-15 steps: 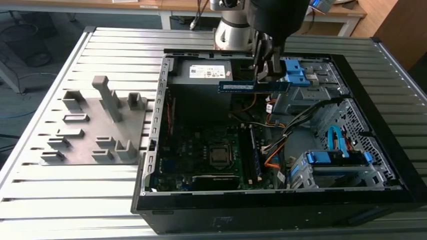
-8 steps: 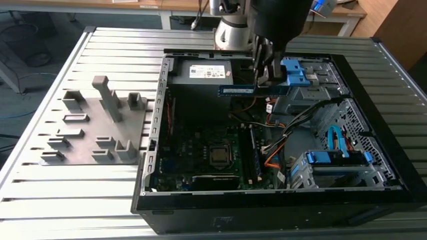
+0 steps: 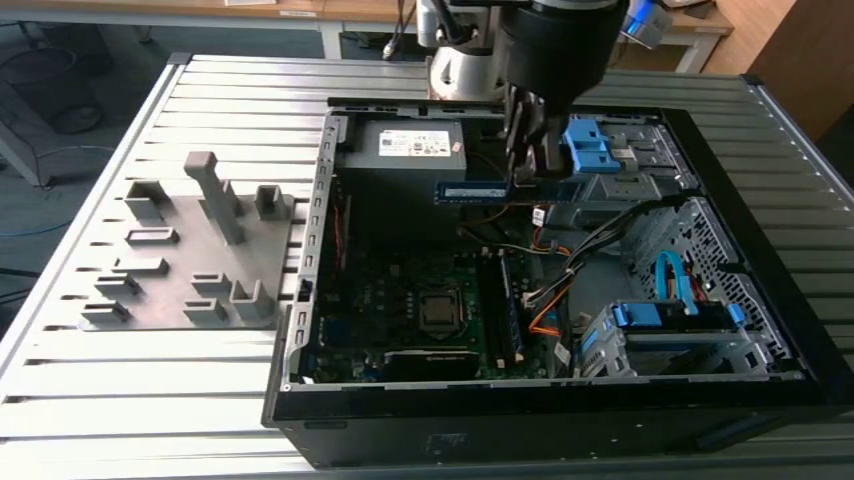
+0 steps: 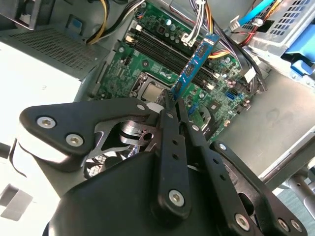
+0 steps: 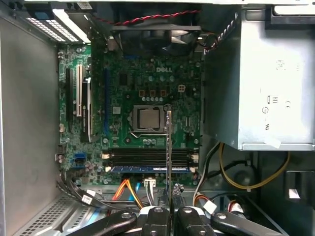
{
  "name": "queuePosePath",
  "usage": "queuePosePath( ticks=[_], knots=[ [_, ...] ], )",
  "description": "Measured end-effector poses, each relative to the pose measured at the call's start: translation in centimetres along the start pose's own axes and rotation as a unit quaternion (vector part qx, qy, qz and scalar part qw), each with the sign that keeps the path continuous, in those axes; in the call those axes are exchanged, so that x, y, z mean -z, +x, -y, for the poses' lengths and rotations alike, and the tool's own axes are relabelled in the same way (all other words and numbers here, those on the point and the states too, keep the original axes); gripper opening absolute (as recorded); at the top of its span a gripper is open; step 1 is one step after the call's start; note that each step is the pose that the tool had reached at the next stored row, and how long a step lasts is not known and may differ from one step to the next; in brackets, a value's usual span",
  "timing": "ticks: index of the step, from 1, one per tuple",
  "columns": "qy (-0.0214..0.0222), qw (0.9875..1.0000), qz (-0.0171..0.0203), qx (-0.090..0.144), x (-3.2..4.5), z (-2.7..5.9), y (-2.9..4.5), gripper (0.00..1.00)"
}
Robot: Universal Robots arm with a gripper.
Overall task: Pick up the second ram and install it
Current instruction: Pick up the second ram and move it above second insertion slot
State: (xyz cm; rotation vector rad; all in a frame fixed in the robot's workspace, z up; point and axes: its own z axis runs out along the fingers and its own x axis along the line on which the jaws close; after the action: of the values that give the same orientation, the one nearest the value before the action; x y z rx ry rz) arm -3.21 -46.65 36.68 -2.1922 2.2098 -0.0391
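The pincer [image 3: 523,170] is clamped on the middle of the second ram [image 3: 470,192], which it holds level above the motherboard [image 3: 400,290]. The ram hangs just beside the grey power supply [image 3: 387,170] at the far end of the open computer case [image 3: 534,430] on the bench [image 3: 134,400].

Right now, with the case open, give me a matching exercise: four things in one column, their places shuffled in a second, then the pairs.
1 second ram
2 power-supply box
3 processor socket
4 grey fixture tray

A outside the case, on the table
B middle of the motherboard
C held in the claw
D inside the case, against its wall

Pairs: 1-C, 2-D, 3-B, 4-A
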Motion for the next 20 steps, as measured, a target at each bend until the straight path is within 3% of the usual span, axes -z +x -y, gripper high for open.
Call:
queuePosePath(
  ticks=[20],
  knots=[
    [0.0000,1.0000,-0.0001,0.000,-1.10,-0.05,0.54,0.14]
  ],
)
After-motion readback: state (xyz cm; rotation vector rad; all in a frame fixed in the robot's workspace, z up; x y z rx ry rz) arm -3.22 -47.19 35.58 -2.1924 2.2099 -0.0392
